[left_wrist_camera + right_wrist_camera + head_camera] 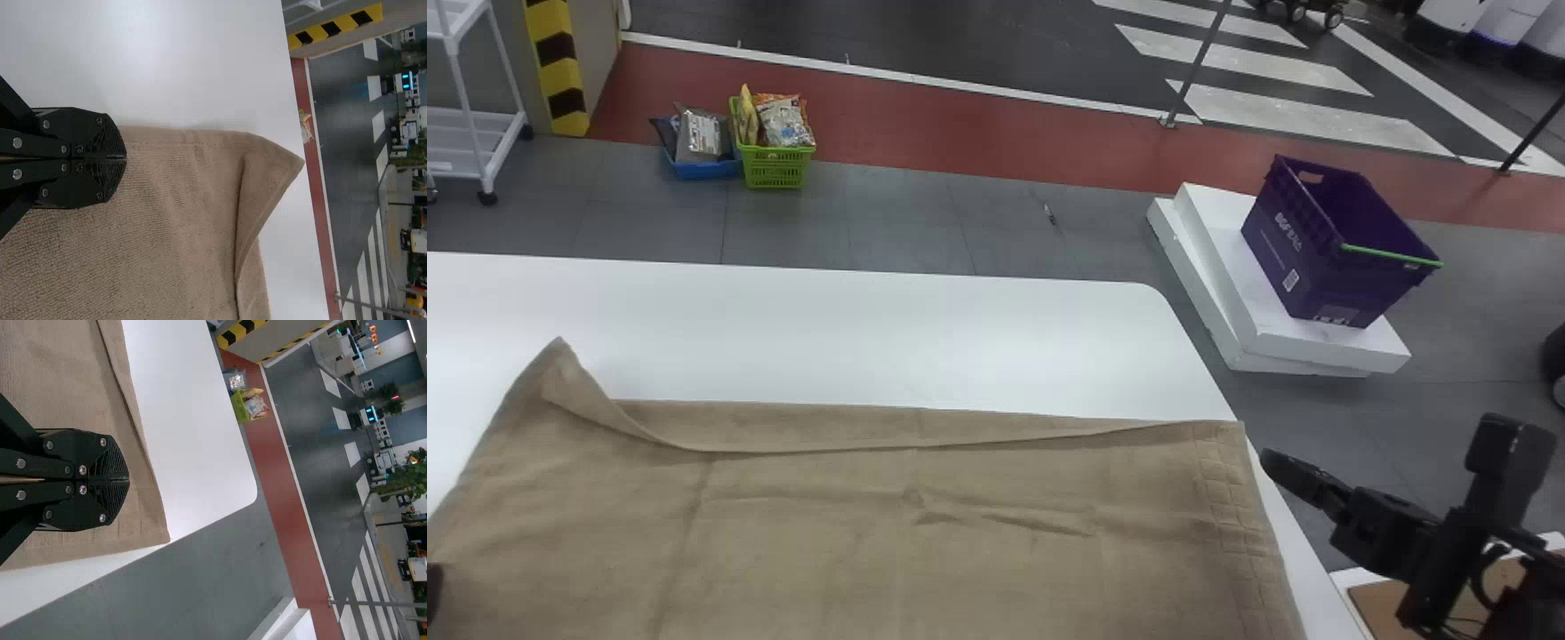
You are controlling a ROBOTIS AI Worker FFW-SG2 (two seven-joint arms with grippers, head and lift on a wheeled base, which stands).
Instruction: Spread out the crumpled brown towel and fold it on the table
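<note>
From above, the head view looks forward and down across the brown towel (pixel 978 569) and white table (pixel 871 342); both wrist views, turned sideways, look from closer over the towel past the table's edge. All three share the red floor strip (pixel 960 111) and crosswalk (pixel 1245 60).

open table (pixel 889 338) beyond towel (pixel 827 569), peaked corner (pixel 560 369) at left

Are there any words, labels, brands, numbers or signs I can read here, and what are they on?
None I can read for sure.
Purple crate: white print, too small; square code, no words.
Silver packet: label, too small.
Bags in the green basket: print too small.
</note>
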